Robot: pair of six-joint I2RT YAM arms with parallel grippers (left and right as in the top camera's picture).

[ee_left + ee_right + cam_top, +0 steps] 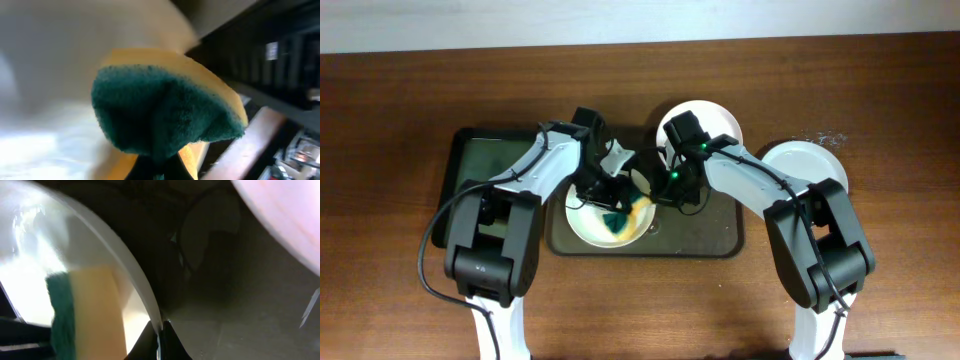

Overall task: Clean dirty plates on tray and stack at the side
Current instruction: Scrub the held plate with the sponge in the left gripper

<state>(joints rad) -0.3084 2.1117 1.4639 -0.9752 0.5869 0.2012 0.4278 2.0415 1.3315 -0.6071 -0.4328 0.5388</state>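
Overhead, the left tool point(610, 193) gripped a green-yellow sponge point(618, 219) inside a plate point(582, 222) on the tray point(705, 232); only the right wrist view showed the right tool point(160, 332) pinching that plate's rim

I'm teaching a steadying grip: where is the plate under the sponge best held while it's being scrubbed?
Take the plate by its thin upturned rim close beside the sponge, coming in from the right. It is shallow, so only the rim gives purchase; the right claw pinches it there.
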